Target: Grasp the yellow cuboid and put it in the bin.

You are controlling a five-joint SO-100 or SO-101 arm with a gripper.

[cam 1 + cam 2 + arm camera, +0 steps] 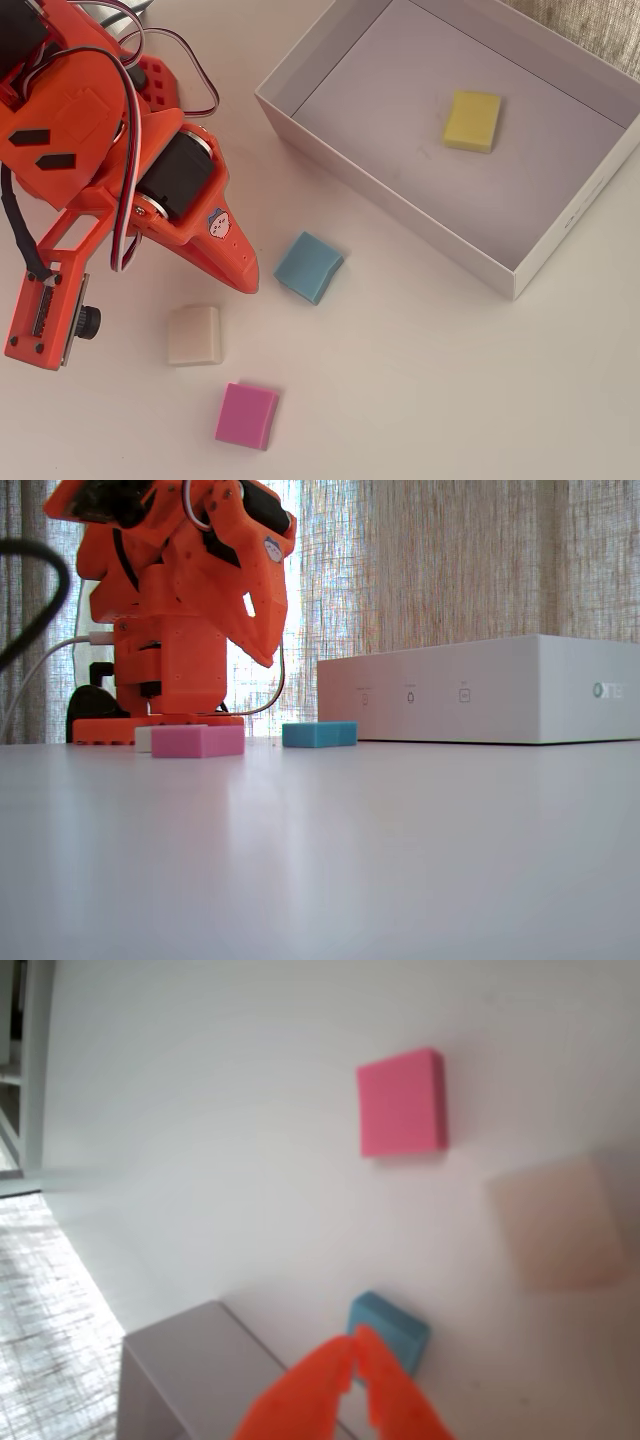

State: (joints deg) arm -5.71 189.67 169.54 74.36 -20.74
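Over the tabletop (430, 380), the bin (385, 195) sits well beyond the claw (353, 1345) with the yellow block (472, 121) already lying inside, so the claw hangs closed and empty above the blue block (309, 266).

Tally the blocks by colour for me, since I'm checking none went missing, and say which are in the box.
Yellow block: 1, inside the white box
Blue block: 1, on the table
Cream-white block: 1, on the table
Pink block: 1, on the table
Total: 4 blocks, 1 in the box
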